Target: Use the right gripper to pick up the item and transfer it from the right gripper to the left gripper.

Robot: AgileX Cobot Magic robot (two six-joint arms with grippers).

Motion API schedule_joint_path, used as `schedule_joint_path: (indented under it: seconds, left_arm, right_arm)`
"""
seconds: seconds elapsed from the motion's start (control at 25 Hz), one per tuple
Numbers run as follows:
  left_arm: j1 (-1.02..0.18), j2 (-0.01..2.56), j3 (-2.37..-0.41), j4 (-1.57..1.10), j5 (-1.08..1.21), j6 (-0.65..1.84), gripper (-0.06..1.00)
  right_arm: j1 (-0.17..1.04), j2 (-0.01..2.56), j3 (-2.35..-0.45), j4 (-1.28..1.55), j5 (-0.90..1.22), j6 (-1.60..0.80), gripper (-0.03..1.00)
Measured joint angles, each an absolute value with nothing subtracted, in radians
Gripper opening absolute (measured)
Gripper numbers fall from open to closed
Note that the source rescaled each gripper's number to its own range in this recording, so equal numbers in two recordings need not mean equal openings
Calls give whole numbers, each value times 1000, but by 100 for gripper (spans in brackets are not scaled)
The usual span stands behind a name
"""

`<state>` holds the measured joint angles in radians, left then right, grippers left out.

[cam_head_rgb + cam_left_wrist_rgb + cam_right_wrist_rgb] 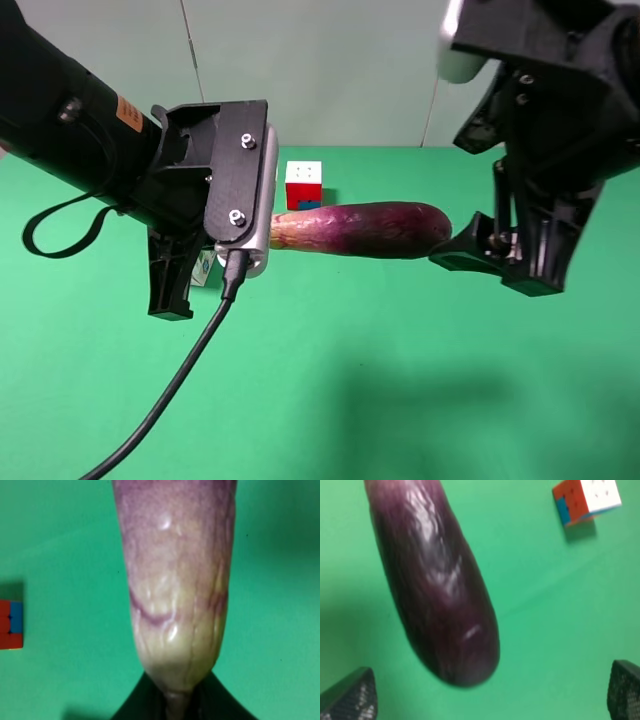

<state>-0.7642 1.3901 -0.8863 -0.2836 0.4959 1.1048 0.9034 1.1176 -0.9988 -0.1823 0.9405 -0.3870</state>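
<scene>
Green cloth (pixel 400 400) spreads flat beneath a pale wall (pixel 350 70). Above it the eggplant (pixel 365 228) hangs level, pale stem end clamped in the left gripper (pixel 176 707); the right gripper (pixel 498 258) gapes wide beside its dark end.

Eggplant: the long glossy eggplant (pixel 365 229) is dark purple at its rounded end, fading through purple veins to pale yellowish-pink at the tapered stem end.
Cube: the small plastic puzzle cube (pixel 303 185) has a white top with tiny dots and red and blue sides.
Table: the flat cloth table cover (pixel 400 400) is plain bright green.
Left arm: the bulky left arm (pixel 70 110) is black with an orange sticker.
Cable: the thin looping cable (pixel 170 400) is black.
Fingers: the right gripper (pixel 487 696) fingers (pixel 350 697) are black with a fine woven mesh pattern.
</scene>
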Motion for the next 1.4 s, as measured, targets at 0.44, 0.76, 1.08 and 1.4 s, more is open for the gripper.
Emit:
schedule_joint_path:
  seconds: [0.44, 0.76, 1.08, 1.4]
  left_arm:
    - [-764, 1390, -886, -284, 496, 1105, 1]
    - [-764, 1390, -886, -284, 491, 1104, 0]
    - [-764, 1390, -886, -284, 491, 1104, 0]
    - [-764, 1390, -886, -284, 490, 1104, 0]
  right_arm:
    - [903, 963, -999, -182, 1087, -200, 100]
    - [903, 805, -999, -185, 1160, -38, 100]
    - [903, 584, -852, -224, 1172, 77, 100]
    - [903, 376, -677, -215, 1143, 149, 100]
